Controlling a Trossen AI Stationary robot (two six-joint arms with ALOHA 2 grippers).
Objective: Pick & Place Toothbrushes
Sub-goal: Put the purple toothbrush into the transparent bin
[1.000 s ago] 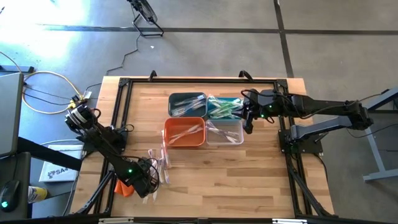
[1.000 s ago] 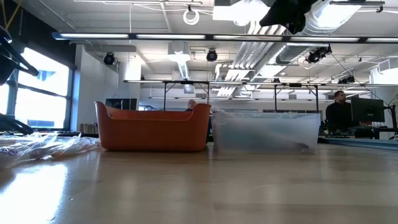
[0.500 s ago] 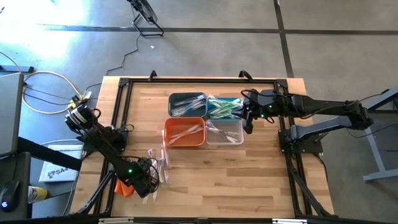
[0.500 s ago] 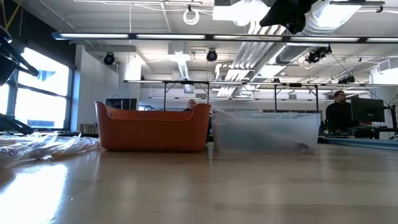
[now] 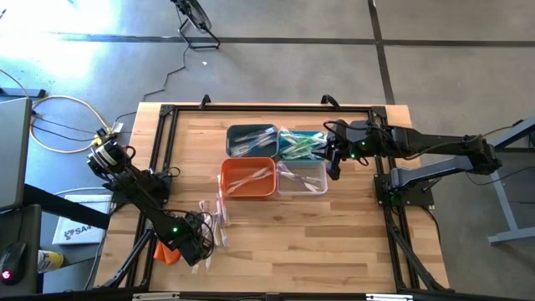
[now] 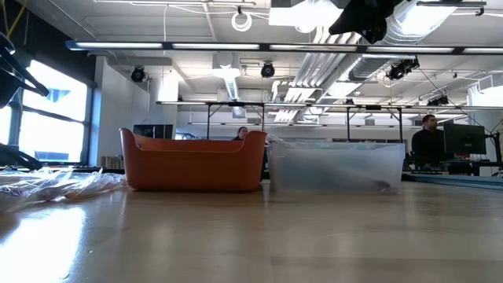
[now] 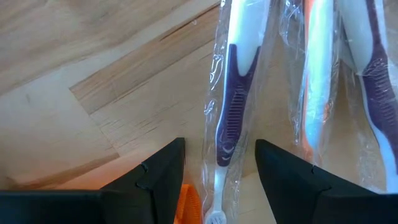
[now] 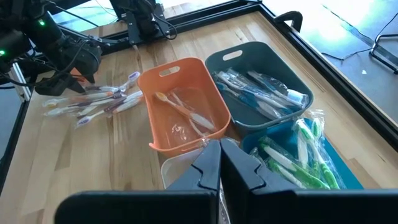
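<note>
On the table (image 5: 334, 226), four bins are sitting close together. Blue and white toothbrushes are lying in the grey bin (image 8: 264, 78); green ones are filling the teal bin (image 8: 311, 165). Two pale ones are lying in the orange bin (image 8: 180, 109). Some are lying in the clear bin (image 5: 303, 176) too. More toothbrushes (image 5: 216, 219) are lying loose (still wrapped). The left gripper (image 7: 216, 171) is hanging open over one. The right gripper (image 8: 221, 163) is hanging pinched together, empty, above the clear bin.
</note>
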